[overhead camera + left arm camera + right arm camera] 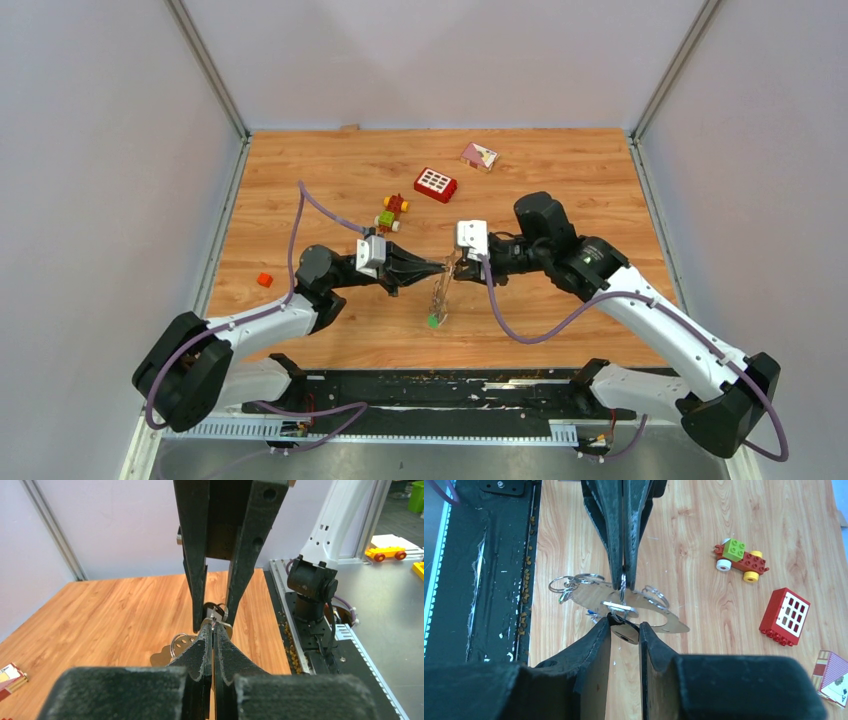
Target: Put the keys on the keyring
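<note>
My two grippers meet tip to tip above the middle of the table. My left gripper is shut on the thin wire of the grey keyring. The keyring hangs down from the fingertips towards the table. Small split rings and keys with a green tag and a blue tag hang on it. My right gripper is shut on the round head of a metal key, held right against the keyring, just below the left fingertips.
A red-yellow-green block toy and a red brick with white squares lie behind the grippers. A pink card lies at the back. A small red cube lies at the left.
</note>
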Tool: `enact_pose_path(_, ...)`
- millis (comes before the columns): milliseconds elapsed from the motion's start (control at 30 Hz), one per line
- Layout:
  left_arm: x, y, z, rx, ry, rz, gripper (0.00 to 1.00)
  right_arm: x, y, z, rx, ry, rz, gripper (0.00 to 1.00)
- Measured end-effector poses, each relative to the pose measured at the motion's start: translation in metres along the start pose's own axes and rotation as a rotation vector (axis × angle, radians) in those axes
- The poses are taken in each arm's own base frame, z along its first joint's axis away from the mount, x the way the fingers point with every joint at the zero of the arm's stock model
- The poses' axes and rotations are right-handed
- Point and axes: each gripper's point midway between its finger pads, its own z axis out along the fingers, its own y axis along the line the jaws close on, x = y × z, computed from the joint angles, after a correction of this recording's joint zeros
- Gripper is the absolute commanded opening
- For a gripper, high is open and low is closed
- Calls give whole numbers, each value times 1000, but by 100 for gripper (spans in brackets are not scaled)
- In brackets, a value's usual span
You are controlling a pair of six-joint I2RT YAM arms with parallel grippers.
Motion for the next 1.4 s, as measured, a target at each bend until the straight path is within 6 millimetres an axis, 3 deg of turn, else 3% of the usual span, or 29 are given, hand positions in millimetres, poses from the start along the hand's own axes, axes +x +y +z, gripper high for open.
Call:
enact_pose_path(833,11,5,-1,-19,37,-2,0,2,-18,-6,63,111,-36,0)
enact_pose_path(1067,14,20,4,-63,58,5,24,12,-29,-13,131,181,-48,0)
enact_pose_path(1400,25,34,9,-89,112,-5,70,41,-44,-37,254,351,-62,0)
